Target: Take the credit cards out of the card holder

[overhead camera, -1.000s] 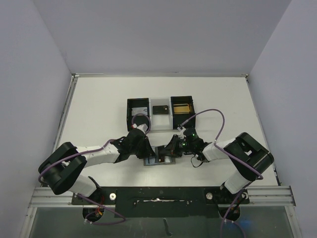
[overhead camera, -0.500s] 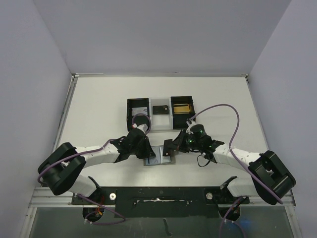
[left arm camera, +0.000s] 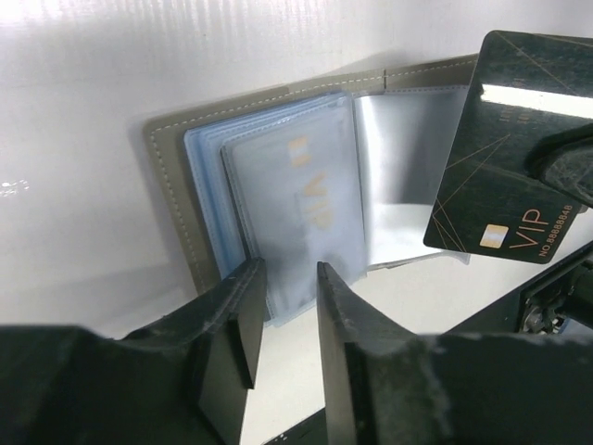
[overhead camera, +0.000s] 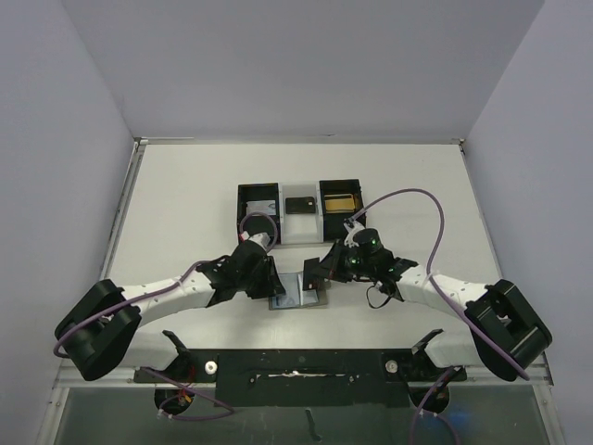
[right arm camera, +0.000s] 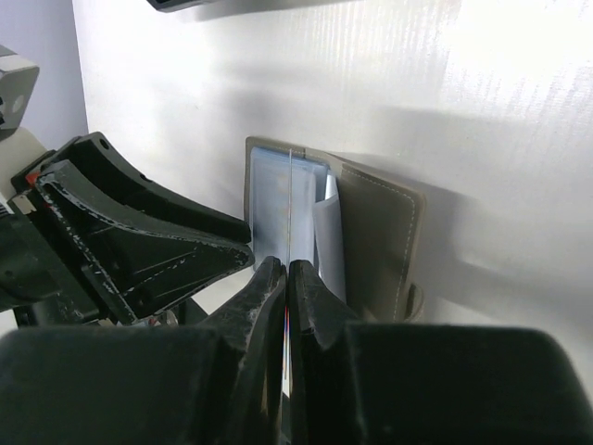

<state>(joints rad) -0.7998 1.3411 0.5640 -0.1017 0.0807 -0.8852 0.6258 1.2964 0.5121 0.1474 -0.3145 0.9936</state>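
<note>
1. Card holder (overhead camera: 298, 297) lies open and flat on the white surface (overhead camera: 185, 213), at 6 o'clock from the black tray (overhead camera: 243, 213), between the two arms.
2. At 9 o'clock from the holder, the left pincer (left arm camera: 289, 269) sits low over the surface. Its jaws are parted, and the near edge of the holder's clear sleeves reaches the gap. I cannot tell whether the fingers touch that edge, and nothing is clamped.
3. On the holder's left panel lies a stack of bluish clear sleeves (left arm camera: 208, 176). A pale card (left arm camera: 296, 195) with gold markings shows through the top one.
4. The holder's right panel shows a silvery clear pocket (left arm camera: 398, 176), and the grey stitched cover frames both sides.
5. At 2 o'clock from the holder, the right pincer (right arm camera: 284, 264) is closed on a black credit card (left arm camera: 505, 158) printed with gold "VIP" lettering. The card is lifted clear of the sleeves and hangs over the holder's right panel, tilted.
</note>
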